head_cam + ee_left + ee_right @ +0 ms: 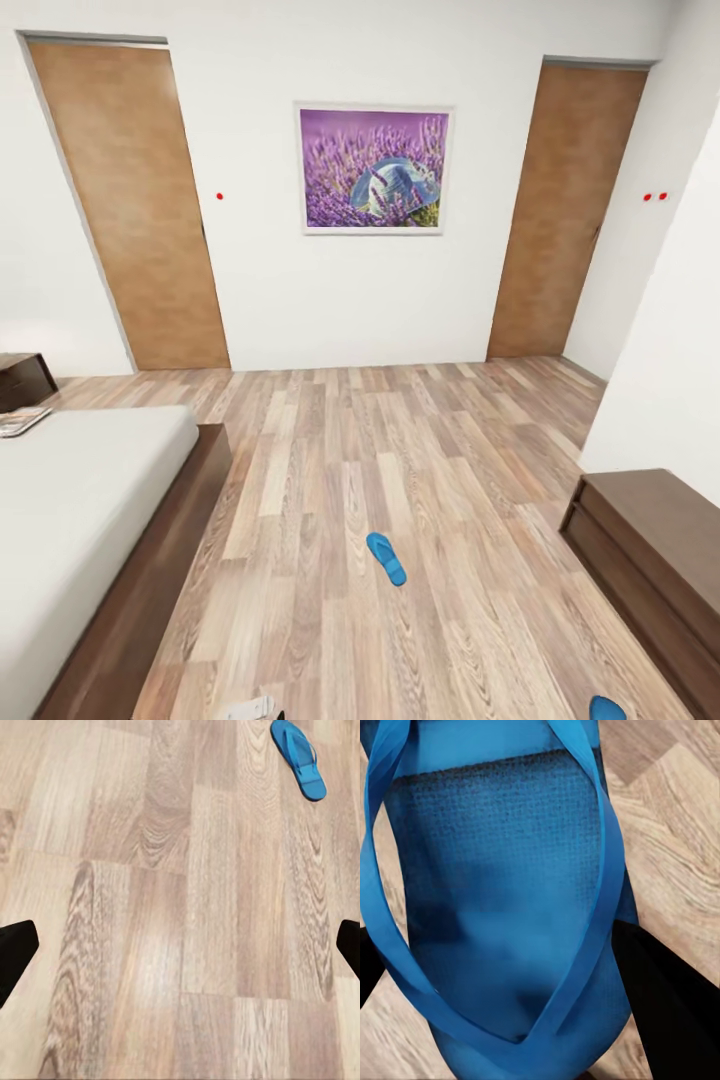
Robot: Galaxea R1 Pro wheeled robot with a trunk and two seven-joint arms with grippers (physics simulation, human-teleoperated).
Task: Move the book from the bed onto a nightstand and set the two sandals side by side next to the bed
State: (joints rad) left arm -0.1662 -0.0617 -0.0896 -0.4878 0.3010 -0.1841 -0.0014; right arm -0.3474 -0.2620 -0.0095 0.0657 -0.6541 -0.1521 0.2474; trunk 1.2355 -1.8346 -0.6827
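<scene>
One blue sandal [386, 558] is seen lying flat on the wood floor [450, 450]. The other sandal [502, 907] is pinched by the right gripper [510, 967]. The left gripper [180, 949] is spread wide.

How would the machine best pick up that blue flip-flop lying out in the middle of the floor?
Likely from straight above: the sandal lies flat, sole down, on the floor, so a pincer could close across its narrow width near the middle, or catch the raised straps.

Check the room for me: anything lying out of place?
Yes. One sandal lies alone mid-floor, well away from the bed. The other sandal sits close against the right gripper's fingers. The book lies on the bed's far corner.
</scene>
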